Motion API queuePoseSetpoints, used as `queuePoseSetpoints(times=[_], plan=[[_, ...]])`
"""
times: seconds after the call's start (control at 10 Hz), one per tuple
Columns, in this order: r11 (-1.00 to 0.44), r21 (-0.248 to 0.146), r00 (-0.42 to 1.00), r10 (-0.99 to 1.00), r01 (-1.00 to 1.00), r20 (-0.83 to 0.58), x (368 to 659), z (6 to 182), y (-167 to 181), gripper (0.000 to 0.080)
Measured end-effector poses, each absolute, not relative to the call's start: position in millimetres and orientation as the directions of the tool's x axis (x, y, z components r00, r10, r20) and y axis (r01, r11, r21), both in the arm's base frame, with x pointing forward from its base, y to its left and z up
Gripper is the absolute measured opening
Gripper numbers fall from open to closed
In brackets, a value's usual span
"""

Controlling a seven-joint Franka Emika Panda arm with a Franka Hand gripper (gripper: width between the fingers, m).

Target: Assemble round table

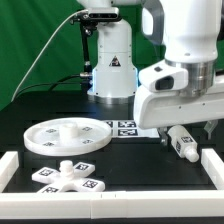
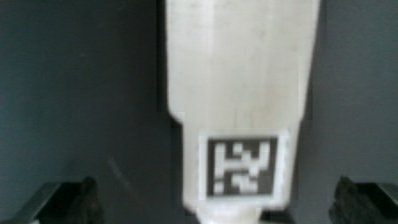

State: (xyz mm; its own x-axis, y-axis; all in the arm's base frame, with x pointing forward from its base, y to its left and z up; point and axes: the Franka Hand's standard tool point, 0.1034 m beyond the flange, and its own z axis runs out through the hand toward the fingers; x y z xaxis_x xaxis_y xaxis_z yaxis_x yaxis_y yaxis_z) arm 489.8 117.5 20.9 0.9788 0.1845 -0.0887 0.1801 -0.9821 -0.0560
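Note:
The large rimmed round disc (image 1: 67, 135) lies flat on the black table at the exterior view's left. The four-armed cross-shaped base (image 1: 68, 176) lies in front of it. The short cylindrical leg (image 1: 183, 146) lies on its side at the exterior view's right. My gripper (image 1: 192, 132) hangs just above the leg. In the wrist view the leg (image 2: 231, 70), with its square tag (image 2: 242, 163), lies between my gripper's (image 2: 214, 205) two dark fingertips (image 2: 64, 200). The jaws stand wide apart and do not touch the leg.
The marker board (image 1: 126, 128) lies flat behind the disc. A white blocky border rail (image 1: 8, 166) runs round the table's left, front (image 1: 110, 206) and right (image 1: 212, 166). The arm's base (image 1: 112, 70) stands at the back.

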Motion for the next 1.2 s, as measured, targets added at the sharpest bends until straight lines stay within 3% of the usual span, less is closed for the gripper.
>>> queuePoseSetpoints(times=[0.2,0.4,0.5,0.6,0.8,1.0,1.2], plan=[[-0.982,-0.057,0.978,0.186,0.181,-0.092,486.7,14.9,117.2,0.0650],[-0.982,-0.057,0.978,0.186,0.182,-0.093,486.4,14.5,117.2,0.0368],[-0.982,-0.057,0.978,0.186,0.182,-0.093,486.4,14.5,117.2,0.0368],[-0.982,-0.057,0.978,0.186,0.182,-0.093,486.4,14.5,117.2,0.0312],[-0.981,-0.057,0.978,0.188,0.183,-0.093,486.0,14.5,117.4,0.0312],[-0.928,-0.060,0.926,0.371,0.367,-0.073,460.4,29.0,120.4,0.0312],[-0.912,-0.059,0.910,0.410,0.407,-0.064,446.9,34.4,128.0,0.0312]])
